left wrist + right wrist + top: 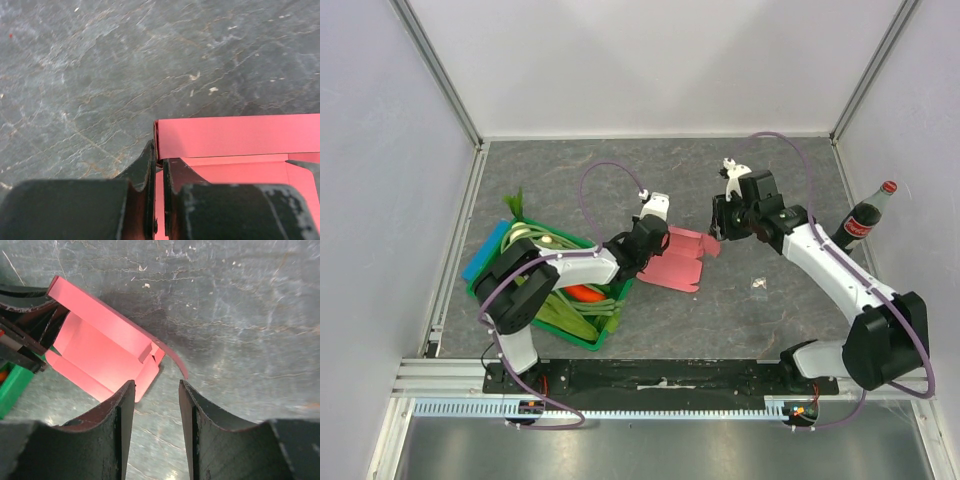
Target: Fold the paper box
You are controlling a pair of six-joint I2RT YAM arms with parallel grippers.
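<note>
The small pink thin-card paper box (678, 258) lies half-formed on the table between the arms, one long wall raised. The left fingers (175, 172) are closed on the end of that wall, while the right fingers (122, 415) stand apart just beside the opposite end, holding nothing. With only one pinch on it, the card could pivot or skid on the table. The unheld flaps may spring flat, and a hard pull from the left could crease or tear the wall. The right fingers might also catch the curled end flap. The dark grey stone-look table (740, 320) looks smooth and is flecked with scraps. It also carries a green plastic crate of vegetables (585, 340) and a dark cola bottle (863, 222), with pale walls (650, 60) on three sides.
</note>
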